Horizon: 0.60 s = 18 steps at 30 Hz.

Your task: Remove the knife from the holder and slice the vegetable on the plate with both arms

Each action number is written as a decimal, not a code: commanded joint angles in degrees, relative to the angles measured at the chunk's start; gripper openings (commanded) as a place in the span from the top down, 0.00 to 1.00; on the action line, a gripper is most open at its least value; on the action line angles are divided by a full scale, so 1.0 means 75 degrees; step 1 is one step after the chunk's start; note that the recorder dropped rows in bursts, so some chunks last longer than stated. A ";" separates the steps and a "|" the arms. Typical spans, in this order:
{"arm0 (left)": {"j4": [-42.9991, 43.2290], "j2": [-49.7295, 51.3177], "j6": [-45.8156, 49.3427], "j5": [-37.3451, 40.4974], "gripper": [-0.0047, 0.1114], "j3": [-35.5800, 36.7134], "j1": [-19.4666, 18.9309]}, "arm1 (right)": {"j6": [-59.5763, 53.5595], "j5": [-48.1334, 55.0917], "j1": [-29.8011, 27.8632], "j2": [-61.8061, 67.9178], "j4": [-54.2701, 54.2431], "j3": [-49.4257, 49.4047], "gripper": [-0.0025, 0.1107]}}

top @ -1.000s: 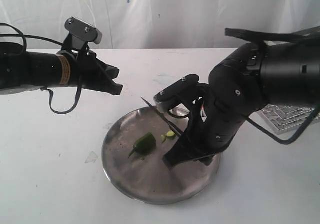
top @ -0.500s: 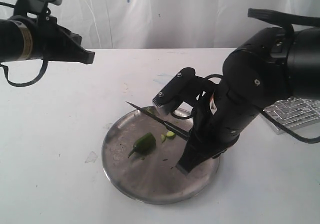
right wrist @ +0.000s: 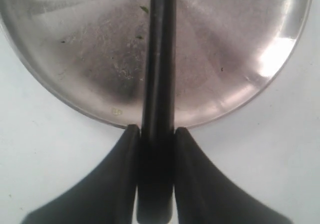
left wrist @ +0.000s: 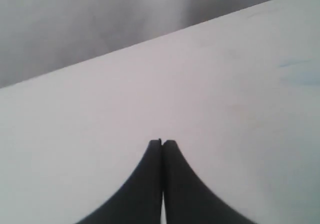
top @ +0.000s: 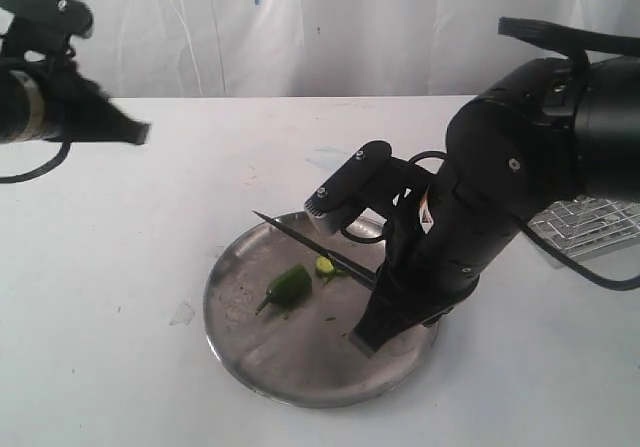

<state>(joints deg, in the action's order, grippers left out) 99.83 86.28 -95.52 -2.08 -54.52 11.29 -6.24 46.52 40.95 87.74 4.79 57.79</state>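
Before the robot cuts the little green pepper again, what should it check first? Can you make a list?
1. Long black-handled knife clamped in right end effector: ok.
2. Glossy green chili pepper on the round steel plate: ok.
3. Blade above the pepper: not ok, it sits beside it, over a cut piece.
4. Left end effector steadying the pepper: not ok, shut and far off.
5. Blade sharpness: cannot tell.

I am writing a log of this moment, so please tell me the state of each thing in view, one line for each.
knife: gripped at its handle, blade raised over the plate
right gripper: fingers shut on the knife
left gripper: fingers shut, empty, far from the plate
vegetable: partly sliced, lying on the plate
cut piece: separate, beside the vegetable
plate: flat on the table
holder: lying behind the right arm
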 commanded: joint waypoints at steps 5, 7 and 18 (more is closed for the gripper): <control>-0.9012 0.0037 0.9675 0.2812 0.96 0.0329 0.0317 | -0.0168 -0.0165 -0.0066 -0.0085 -0.0026 -0.0070 0.98; -1.1915 0.0370 1.2940 0.4428 0.96 -0.0587 0.0491 | -0.0152 -0.0212 -0.0066 -0.0085 -0.0032 -0.0070 0.98; -1.5944 0.0680 1.6196 0.5012 0.96 -0.1264 0.0491 | 0.1271 -0.1263 -0.0813 0.0887 -0.0156 0.0264 0.98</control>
<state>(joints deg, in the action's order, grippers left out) -18.60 91.35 25.46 34.78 -63.83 14.69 1.44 38.14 37.43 91.71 5.05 58.50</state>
